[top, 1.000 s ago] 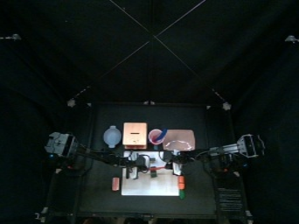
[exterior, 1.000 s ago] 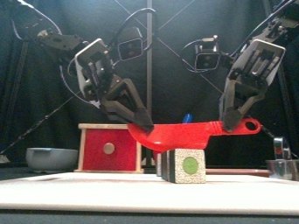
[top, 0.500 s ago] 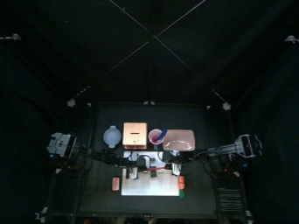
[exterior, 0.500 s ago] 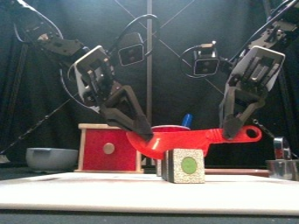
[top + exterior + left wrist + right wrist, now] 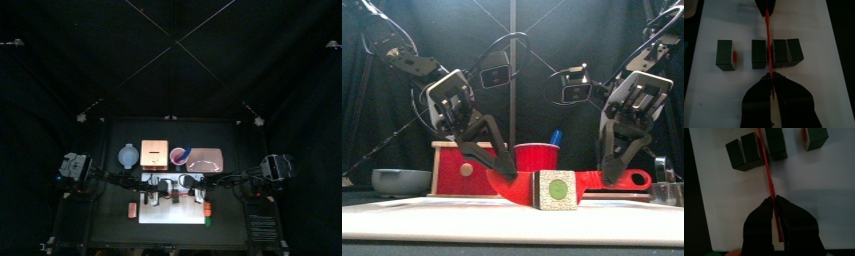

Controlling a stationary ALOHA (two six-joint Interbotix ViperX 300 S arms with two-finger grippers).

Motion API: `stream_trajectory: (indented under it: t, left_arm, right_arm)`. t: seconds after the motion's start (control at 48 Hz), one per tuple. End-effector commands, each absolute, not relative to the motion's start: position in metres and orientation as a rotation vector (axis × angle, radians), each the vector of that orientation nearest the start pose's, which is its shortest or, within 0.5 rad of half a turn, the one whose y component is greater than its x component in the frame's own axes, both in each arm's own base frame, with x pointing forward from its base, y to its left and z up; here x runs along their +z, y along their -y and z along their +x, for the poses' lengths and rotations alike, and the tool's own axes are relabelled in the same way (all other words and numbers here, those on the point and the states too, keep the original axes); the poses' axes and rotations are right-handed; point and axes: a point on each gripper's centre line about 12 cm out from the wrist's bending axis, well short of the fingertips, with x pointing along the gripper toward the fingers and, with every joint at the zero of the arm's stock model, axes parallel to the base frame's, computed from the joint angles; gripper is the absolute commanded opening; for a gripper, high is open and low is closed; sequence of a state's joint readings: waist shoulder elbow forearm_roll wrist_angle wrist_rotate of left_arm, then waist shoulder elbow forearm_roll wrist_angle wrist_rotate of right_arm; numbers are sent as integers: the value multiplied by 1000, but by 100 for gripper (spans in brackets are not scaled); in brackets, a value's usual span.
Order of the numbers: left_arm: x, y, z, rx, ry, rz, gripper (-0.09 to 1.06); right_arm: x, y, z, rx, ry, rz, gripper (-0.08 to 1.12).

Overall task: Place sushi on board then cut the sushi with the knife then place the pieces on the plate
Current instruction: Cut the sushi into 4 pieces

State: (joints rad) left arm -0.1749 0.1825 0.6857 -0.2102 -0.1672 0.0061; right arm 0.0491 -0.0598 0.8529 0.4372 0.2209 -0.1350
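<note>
**On the white board (image 5: 174, 215): two claws hold a red knife across the sushi roll**

At the desk's (image 5: 107, 232) centre, near its front edge, lies the white cutting board w/ a dark green sushi roll (image 5: 781, 52) on it. The roll is in four blocks in a row. One end block (image 5: 726, 54) stands apart, the next has a narrow gap on each side, and the last two touch. The front view shows the nearest block's end face, pale w/ a green centre. All four blocks are on the board.

The red knife (image 5: 589, 183) lies level & low, crosswise to the roll. Its thin edge sits in the gap between the 2nd & 3rd blocks, counting from the lone end block.

The left claw (image 5: 769, 76), coming in from the left, is clamped tight on the blade's tip end. The right claw (image 5: 773, 200), coming in from the right, is clamped tight on the handle end. Both arms slope steeply down to the knife, one on each side of the roll. In each wrist view the jaws are pressed together w/ the red strip between them.

Behind the board, left to right:
- blue-grey bowl (image 5: 127, 155)
- pale wooden box (image 5: 154, 153) w/ a red drawer front
- red cup (image 5: 539, 158) holding a blue knife (image 5: 555, 137)
- pink plate (image 5: 209, 158), well apart from the roll
</note>
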Motion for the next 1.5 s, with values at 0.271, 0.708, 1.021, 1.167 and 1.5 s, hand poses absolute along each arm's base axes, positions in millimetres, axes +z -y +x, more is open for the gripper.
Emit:
stream_trajectory:
  t: [0.271, 0.708, 1.021, 1.167, 1.5]
  left_arm:
    - [126, 81, 392, -100, -663, -124, 41]
    - [160, 76, 392, -129, -580, -74, 41]
    - [172, 85, 389, -158, -552, -62, 41]
    - [166, 93, 387, -175, -569, -64, 41]
    - [153, 100, 387, -166, -603, -99, 41]
  right_arm:
    - [131, -31, 319, -2, -967, 299, 28]
    - [171, -24, 318, 14, -852, 274, 28]
    - [186, -29, 313, 26, -807, 309, 28]
    - [183, -38, 312, 42, -818, 329, 28]
    - [172, -47, 313, 51, -844, 346, 28]
